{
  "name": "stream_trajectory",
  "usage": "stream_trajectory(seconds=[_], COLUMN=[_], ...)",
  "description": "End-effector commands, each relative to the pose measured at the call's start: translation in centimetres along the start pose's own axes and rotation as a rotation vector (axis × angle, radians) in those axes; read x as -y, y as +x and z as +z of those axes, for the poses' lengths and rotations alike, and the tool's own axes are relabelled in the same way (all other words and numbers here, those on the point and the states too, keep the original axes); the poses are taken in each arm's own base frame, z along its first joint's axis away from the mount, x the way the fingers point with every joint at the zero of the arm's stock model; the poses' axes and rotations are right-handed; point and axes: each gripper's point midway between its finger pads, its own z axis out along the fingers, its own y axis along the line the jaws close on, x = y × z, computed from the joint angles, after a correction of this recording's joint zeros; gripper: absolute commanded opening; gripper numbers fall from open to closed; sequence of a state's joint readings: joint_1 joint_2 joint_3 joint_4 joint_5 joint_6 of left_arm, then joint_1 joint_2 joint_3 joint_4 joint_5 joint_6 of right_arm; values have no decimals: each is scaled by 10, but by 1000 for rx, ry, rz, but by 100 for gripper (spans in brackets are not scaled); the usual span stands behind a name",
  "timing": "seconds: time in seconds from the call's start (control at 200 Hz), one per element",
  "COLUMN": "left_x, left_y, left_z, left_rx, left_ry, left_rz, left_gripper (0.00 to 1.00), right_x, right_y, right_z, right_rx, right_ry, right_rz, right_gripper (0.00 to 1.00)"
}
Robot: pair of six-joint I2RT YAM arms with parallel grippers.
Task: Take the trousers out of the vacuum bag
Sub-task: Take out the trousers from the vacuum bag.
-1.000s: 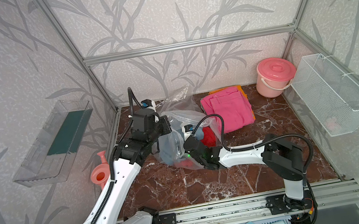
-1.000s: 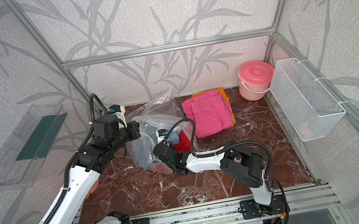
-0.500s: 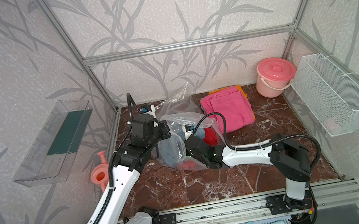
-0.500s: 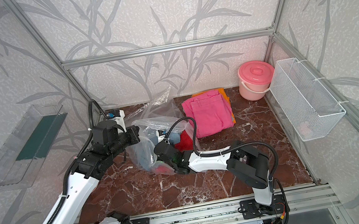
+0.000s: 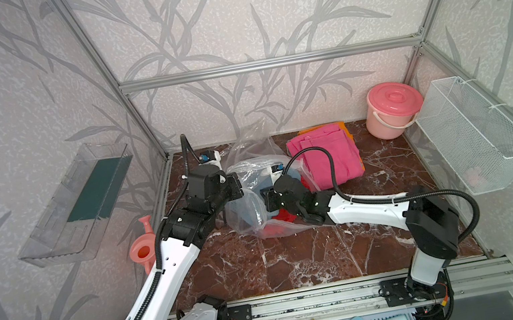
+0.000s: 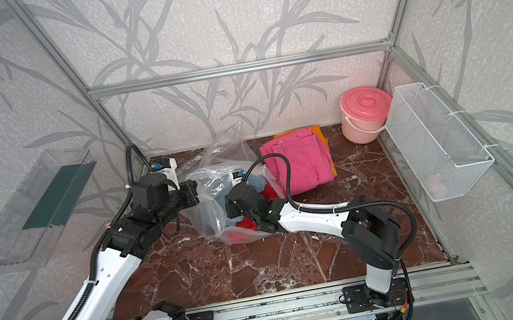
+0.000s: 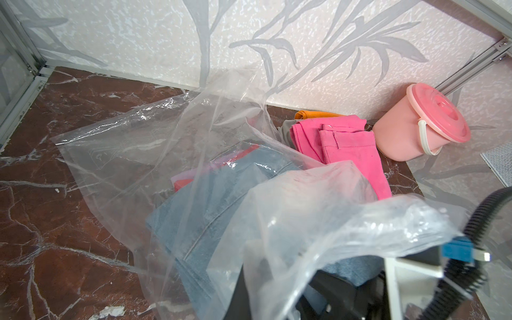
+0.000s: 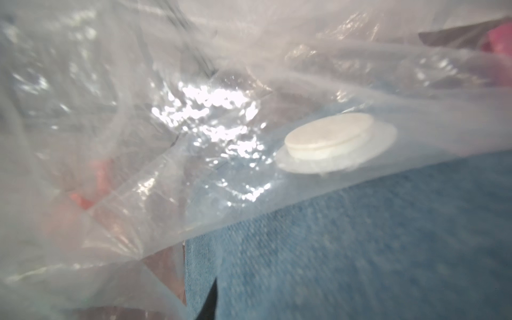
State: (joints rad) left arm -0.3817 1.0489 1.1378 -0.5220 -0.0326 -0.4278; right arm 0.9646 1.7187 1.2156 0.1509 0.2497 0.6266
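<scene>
Plastic bunches at the left end effector (image 5: 235, 188), its jaws together and apparently pinching the film of the vacuum bag (image 5: 246, 213). That hold is probably meant to lift the bag's mouth off the counter (image 5: 300, 259) so the right end effector (image 5: 267, 201) can reach inside. Whether the right jaws are apart or clamped on cloth cannot be told. Pink trousers (image 5: 328, 156) lie outside the bag, stacked on an orange pair (image 5: 342, 125) near the back wall, while the denim trousers (image 7: 210, 210) and red trousers (image 5: 280, 227) sit inside. Both top views show the arms meeting at the bag. The left wrist view shows the denim folded under the film, and only the blurred right wrist view reveals the white valve disc (image 8: 329, 138) just beside it.
</scene>
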Motion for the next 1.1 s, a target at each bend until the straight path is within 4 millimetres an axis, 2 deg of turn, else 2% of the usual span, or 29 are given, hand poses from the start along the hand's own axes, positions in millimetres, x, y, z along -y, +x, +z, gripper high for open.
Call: stream_trajectory(seconds=[0.0,0.2,0.21,0.23,0.335,0.42,0.56,0.7,0.71,0.725,0.875,0.98,1.095], left_x=[-12,-11,-11,-11,-12,-13,-14,-15,-15,-14,-15,-15,-14], left_y=[-13,-15,-15,-15,-14,-10,-5,0,1,1,3,2,2], left_z=[-8,-3,-3,-2,1,5,8,9,10,9,8,8,10], left_rx=[66,67,68,68,63,51,36,25,23,23,16,16,9], left_ry=[-57,-61,-60,-62,-64,-71,-73,-71,-68,-65,-64,-67,-67], left_rz=[15,11,12,9,3,-2,-6,-10,-10,-10,-7,-1,-2], left_gripper=[0,0,0,0,0,0,0,0,0,0,0,0,0], right_x=[-21,-46,-56,-61,-69,-74,-76,-64,-54,-49,-31,-34,-47], right_y=[-106,-63,-55,-50,-42,-47,-68,-91,-98,-102,-123,-126,-111], right_z=[-54,-45,-47,-48,-51,-57,-69,-77,-75,-75,-81,-91,-97], right_rx=[316,221,209,200,187,191,222,243,254,260,289,295,268], right_ry=[-71,-120,-137,-146,-153,-154,-145,-139,-120,-111,-85,-107,-120], right_rz=[88,107,102,103,125,119,74,83,90,94,80,73,47], right_gripper=[2,2,1,2,2,1,1,1,1,1,1,1,1])
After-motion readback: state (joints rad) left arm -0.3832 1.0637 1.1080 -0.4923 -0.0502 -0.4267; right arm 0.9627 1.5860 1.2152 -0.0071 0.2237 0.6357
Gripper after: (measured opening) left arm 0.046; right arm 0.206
